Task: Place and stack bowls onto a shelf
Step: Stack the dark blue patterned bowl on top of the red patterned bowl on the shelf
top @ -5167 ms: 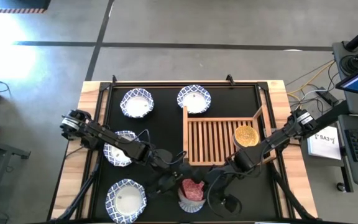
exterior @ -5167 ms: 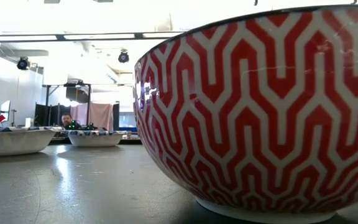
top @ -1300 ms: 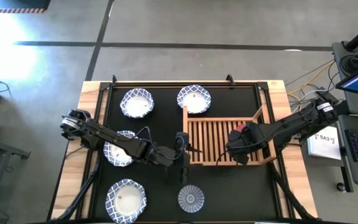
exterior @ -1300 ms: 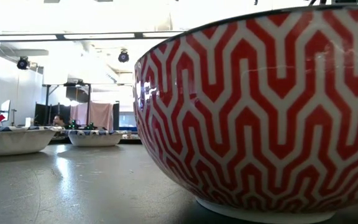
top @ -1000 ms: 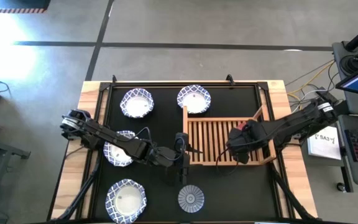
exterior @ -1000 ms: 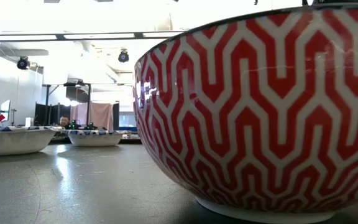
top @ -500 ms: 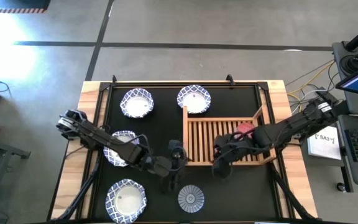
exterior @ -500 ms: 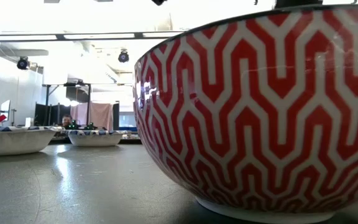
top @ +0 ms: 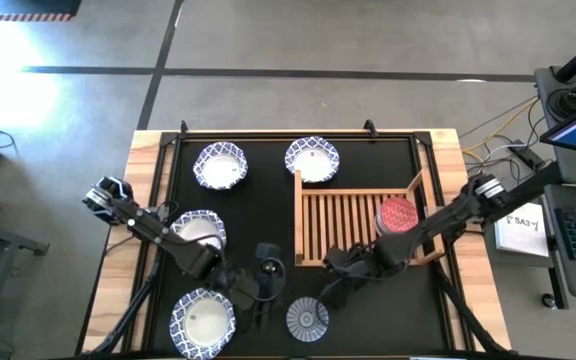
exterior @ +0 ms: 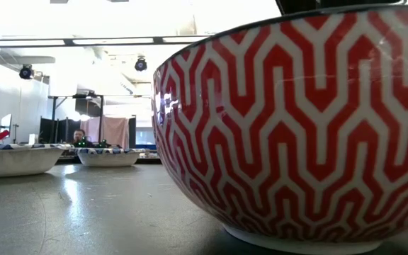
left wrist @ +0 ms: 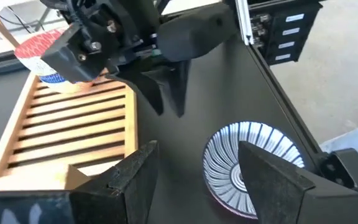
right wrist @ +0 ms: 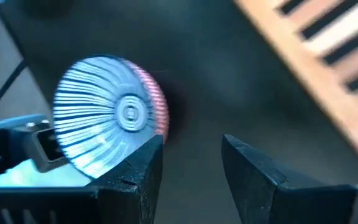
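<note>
The light-wood shelf (top: 358, 228) lies right of centre, and a red bowl (top: 398, 215) stands on its right part, on top of another bowl. A small grey-blue radial bowl (top: 306, 318) rests on its foot on the black mat near the front edge. Its red zigzag outer wall (exterior: 296, 134) fills the low view. My left gripper (top: 266, 292) hovers open just left of it, with the bowl ahead of its fingers (left wrist: 197, 180). My right gripper (top: 333, 285) hangs open above and right of the bowl (right wrist: 107, 115), between it and the shelf.
Larger blue-and-white bowls stand on the mat: two at the back (top: 220, 165) (top: 312, 160), one at mid-left (top: 198, 232) partly under my left arm, one at front left (top: 203, 320). The shelf's raised rails (top: 299, 215) border the slats. Bare mat lies between shelf and front edge.
My right gripper has left the red bowl standing on the shelf and moved toward the table's near edge and left, down to the radial bowl. My left gripper has drawn back toward the near edge and slightly left. The red bowl has moved from near the front edge onto the shelf.
</note>
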